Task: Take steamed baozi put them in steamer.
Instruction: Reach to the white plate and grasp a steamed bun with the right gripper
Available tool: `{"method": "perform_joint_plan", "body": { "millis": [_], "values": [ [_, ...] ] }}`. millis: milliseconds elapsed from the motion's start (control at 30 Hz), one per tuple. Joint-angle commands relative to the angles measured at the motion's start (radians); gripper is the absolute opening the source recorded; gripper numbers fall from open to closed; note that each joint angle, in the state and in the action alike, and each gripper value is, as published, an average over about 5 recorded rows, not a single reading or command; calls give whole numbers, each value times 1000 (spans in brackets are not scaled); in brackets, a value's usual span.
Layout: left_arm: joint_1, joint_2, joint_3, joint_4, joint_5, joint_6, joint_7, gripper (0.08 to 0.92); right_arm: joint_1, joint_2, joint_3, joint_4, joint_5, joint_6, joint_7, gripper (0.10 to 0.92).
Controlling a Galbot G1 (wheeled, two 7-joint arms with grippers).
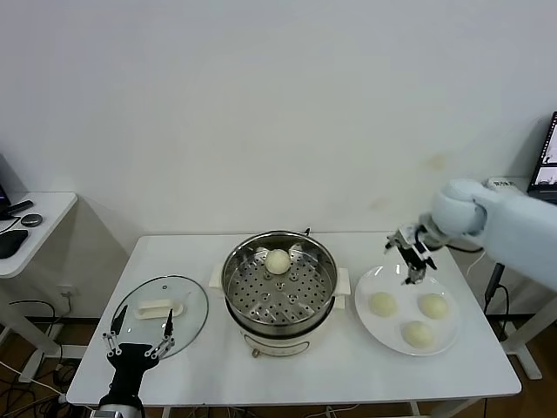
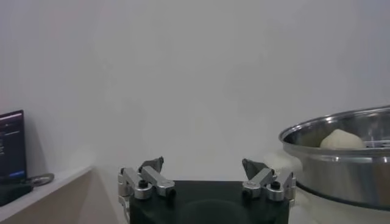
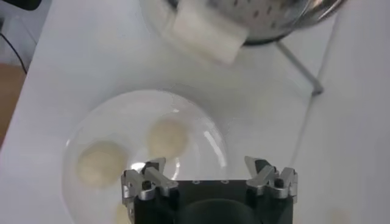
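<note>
One baozi is seen at 12 o'clock in the steamer; three baozi are left on the plate. The right end effector is held open and empty above the plate's 11 o'clock edge. The left end effector, open, is parked by the lid. A soft bun could be squashed or rolled aside if approached off-centre.

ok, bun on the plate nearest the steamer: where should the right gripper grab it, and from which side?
Probably from straight above, fingers closing across the widest part of the baozi. It sits dome-up on the flat plate, so its sides are exposed with no handle or edge to hook. The neighbouring buns lie apart, leaving finger room. The right gripper is open above the plate's far edge.
</note>
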Motion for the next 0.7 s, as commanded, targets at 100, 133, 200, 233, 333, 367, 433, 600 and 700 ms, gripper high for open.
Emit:
{"method": "perform_joint_plan", "body": {
  "millis": [100,133,200,233,333,367,433,600,700],
  "values": [
    [11,0,-7,-8,12,4,-1,823,-303,9,182,-93,-63,-38,51,823],
    [12,0,-9,-8,12,4,-1,823,-322,26,196,-108,-71,-31,51,823],
    [13,-2,-14,-7,12,4,-1,823,-356,60,223,-141,-90,-17,52,823],
    [13,-3,-15,-6,12,4,-1,823,-369,75,233,-156,-98,-12,53,823],
    [11,-6,-18,-1,13,4,-1,823,-399,119,263,-195,-114,-1,59,823],
    [10,-7,-19,0,13,4,-1,823,-406,132,270,-206,-118,1,60,823],
    [9,-7,-21,0,13,4,-1,823,-414,155,278,-224,-124,-1,63,823],
    [8,-8,-23,0,13,4,-1,823,-434,188,292,-262,-142,-10,66,823],
    [10,-10,-23,0,13,3,-1,823,-440,200,298,-283,-151,-16,66,823]
  ]
}}
